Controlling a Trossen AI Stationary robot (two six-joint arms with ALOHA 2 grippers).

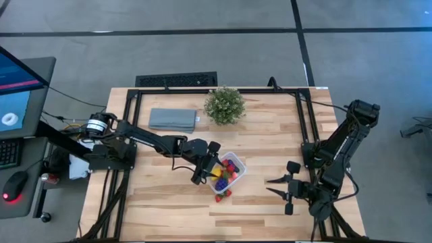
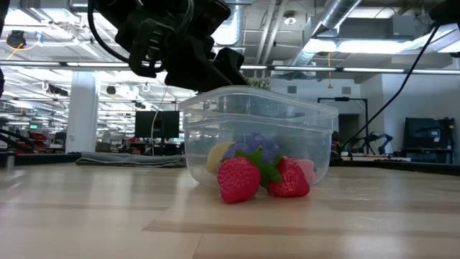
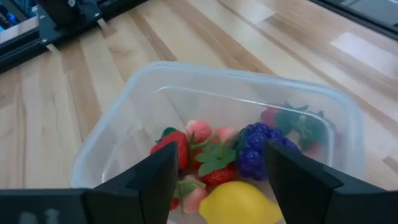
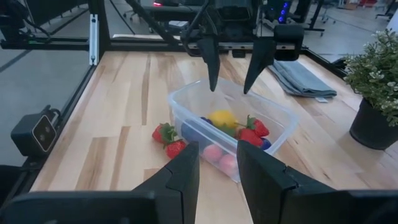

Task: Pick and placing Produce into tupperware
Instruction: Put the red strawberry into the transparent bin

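The clear tupperware (image 1: 237,165) stands at the table's middle and holds a yellow piece (image 3: 239,204), a purple piece (image 3: 255,149), several strawberries (image 3: 171,149) and pink pieces (image 4: 214,154). Two red strawberries (image 1: 221,196) lie on the table just outside its near wall; they also show in the low view (image 2: 239,180). My left gripper (image 1: 210,167) hangs open and empty just above the box's left part; the right wrist view shows its fingertips (image 4: 231,68) over the rim. My right gripper (image 1: 273,187) is open and empty, to the right of the box, pointing at it.
A bushy green potted plant (image 1: 225,104) stands at the far middle, with a folded grey-blue cloth (image 1: 172,119) to its left. Black frame rails (image 1: 128,135) run along the table's left, far and right sides. Bare wood lies along the near edge.
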